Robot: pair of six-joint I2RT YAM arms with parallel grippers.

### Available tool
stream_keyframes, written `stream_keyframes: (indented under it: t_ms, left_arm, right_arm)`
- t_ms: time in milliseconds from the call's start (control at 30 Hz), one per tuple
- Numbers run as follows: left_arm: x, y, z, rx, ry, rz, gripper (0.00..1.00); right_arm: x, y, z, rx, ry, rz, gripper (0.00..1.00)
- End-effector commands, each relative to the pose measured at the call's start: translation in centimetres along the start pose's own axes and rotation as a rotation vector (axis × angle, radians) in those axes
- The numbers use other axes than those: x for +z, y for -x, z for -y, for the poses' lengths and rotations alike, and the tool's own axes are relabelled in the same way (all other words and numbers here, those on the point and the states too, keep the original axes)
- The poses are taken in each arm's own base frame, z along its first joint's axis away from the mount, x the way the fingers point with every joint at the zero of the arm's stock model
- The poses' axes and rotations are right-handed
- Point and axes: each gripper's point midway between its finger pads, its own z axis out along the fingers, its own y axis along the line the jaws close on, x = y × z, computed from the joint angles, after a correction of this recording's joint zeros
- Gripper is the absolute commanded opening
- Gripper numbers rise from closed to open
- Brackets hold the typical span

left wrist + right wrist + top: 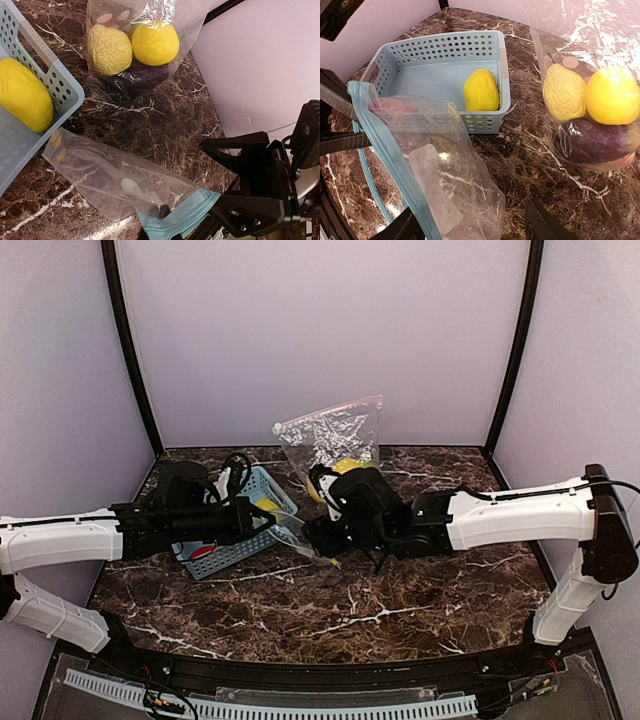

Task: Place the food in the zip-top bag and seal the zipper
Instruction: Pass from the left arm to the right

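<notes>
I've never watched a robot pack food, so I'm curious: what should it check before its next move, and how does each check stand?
1. Left gripper gripping the empty clear zip-top bag with blue zipper strip: ok, shut on its zipper edge.
2. Right gripper free to pick: ok, open, holding nothing.
3. Bag mouth spread for loading: cannot tell.
4. Light-blue perforated plastic basket emptied: not ok, a yellow lemon and a red piece lie inside.
5. Second clear plastic bag, holding a purple eggplant, out of the way: ok, apart from the basket.
</notes>
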Motion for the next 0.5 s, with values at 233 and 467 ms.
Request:
stream_keyframes:
  t_ms: [233,467]
  left_arm:
    - [-1.9,2.1,2.8,-0.026,-0.102,0.098,0.01]
    - [-2.4,2.6,3.4,-0.077,-0.16,0.139,0.01]
  right_arm:
    - [1.1,-2.3,2.7,0.121,-0.089,-0.089,0.64]
    - [2.1,-3.2,3.2,0.283,-0.06,-0.12,0.64]
